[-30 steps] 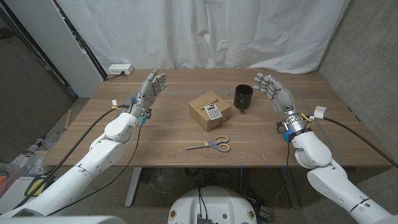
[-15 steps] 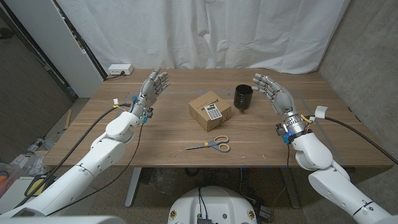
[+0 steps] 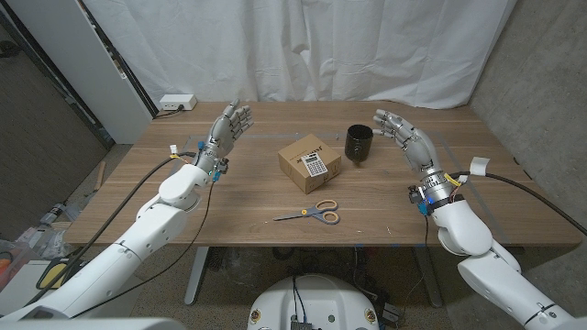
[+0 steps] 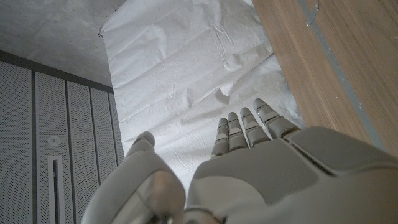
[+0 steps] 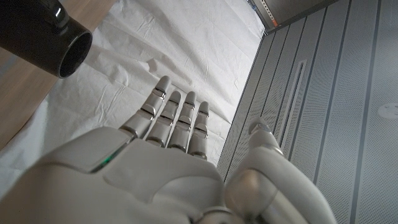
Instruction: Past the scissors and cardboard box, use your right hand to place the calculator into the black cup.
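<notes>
Just beside the black cup (image 3: 358,145), on its outer side, the right hand (image 3: 404,136) is hovering above the wooden table (image 3: 248,197) with its fingers (image 3: 389,120) partly bent, holding nothing. Its palm is facing in toward the middle of the table, and the fingertips are well above the cup's rim without touching it. In the right wrist view the same hand (image 5: 161,162) is showing its palm side, fingers partly bent and slightly apart, with the cup's dark open mouth (image 5: 59,38) lying off to the thumb-opposite side of the fingertips.

Beyond the cup from the right hand, toward the table's middle, the calculator (image 3: 315,166) is lying flat on top of the cardboard box (image 3: 310,159), well apart from the hand. The box is sitting just beside the cup, not touching it as far as the head view lets one tell. The scissors (image 3: 311,214) are lying on the table nearer the robot than the box, handles pointing toward the right arm's side.

Across the table, the left hand (image 3: 226,130) is raised over the far left part of the tabletop, fingers extended and parted, gripping nothing. The left wrist view is showing the palm side of that hand (image 4: 261,168) with its fingers straight against the white curtain (image 4: 186,74).
</notes>
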Action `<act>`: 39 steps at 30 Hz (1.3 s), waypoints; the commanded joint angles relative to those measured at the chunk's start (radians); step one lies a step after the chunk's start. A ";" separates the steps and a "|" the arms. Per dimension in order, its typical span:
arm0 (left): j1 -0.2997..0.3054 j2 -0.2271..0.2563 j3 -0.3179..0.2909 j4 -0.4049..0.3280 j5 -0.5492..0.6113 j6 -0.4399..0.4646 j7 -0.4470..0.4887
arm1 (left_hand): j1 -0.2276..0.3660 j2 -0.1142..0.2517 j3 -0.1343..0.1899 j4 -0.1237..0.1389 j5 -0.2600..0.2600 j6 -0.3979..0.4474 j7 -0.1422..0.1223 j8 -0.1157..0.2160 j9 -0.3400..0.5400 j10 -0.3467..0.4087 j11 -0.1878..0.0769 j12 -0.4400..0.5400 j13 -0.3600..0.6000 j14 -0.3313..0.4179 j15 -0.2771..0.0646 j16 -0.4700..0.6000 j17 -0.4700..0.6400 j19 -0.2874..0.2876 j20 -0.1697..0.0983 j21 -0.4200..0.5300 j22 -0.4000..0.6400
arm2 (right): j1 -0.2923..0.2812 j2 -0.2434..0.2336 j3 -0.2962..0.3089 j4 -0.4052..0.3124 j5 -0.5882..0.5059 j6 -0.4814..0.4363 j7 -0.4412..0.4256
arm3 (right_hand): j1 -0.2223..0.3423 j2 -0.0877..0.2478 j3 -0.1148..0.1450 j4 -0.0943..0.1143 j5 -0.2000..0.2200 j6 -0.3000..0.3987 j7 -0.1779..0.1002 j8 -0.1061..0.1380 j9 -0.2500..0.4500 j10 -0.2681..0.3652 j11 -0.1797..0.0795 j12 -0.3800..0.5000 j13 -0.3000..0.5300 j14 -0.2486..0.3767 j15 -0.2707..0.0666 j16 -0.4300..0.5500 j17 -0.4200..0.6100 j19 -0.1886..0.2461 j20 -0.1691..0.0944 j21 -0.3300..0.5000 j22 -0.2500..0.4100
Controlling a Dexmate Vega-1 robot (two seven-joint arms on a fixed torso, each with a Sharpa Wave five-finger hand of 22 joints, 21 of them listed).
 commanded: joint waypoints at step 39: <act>0.078 0.021 -0.014 -0.103 0.026 0.029 0.069 | 0.016 -0.002 -0.008 -0.001 0.000 0.012 -0.002 -0.002 0.005 0.011 0.000 -0.010 0.002 0.011 0.002 0.001 0.004 0.013 -0.003 -0.005 0.004 | -0.087 0.051 0.129 -0.025 -0.454 0.038 -0.157 | 0.126 -0.082 0.025 -0.028 0.028 0.069 -0.053 0.005 0.003 0.066 -0.037 -0.006 0.005 0.072 -0.072 -0.013 -0.001 0.052 -0.059 -0.030 0.003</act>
